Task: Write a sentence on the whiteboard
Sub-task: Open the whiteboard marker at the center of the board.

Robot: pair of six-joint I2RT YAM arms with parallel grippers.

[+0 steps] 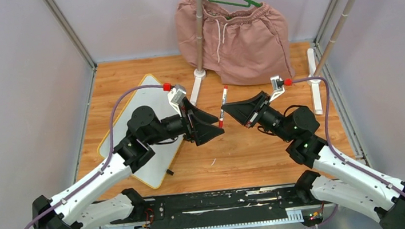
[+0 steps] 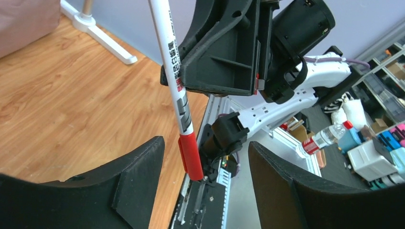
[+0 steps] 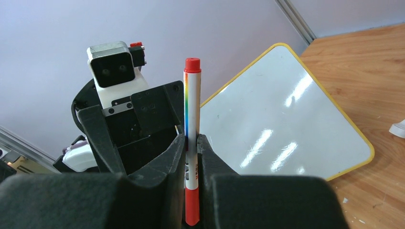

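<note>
marker [image 1: 222, 106]: likely light, stiff, slick, upright in mid-air | right fingers [image 3: 157, 167] clenched on barrel | left fingers [image 2: 138, 167] spread astride red cap [image 2: 190, 155], best grip there | whiteboard [image 1: 148, 102] on tabletop [image 1: 251, 155], left, no writing seen

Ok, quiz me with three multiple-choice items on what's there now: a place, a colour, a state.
1. Where is the marker?
A. lying on the board
B. clamped in the right jaws
C. lying on the table

2. What colour is its cap?
A. blue
B. black
C. red

3. How is the board's face?
A. blank
B. one written line
C. covered in scribbles

Answers:
1 B: the right wrist view shows both jaws pressed on its barrel.
2 C: the cap shows red between the open left jaws.
3 A: the visible white face shows only glare, no lettering.
</note>
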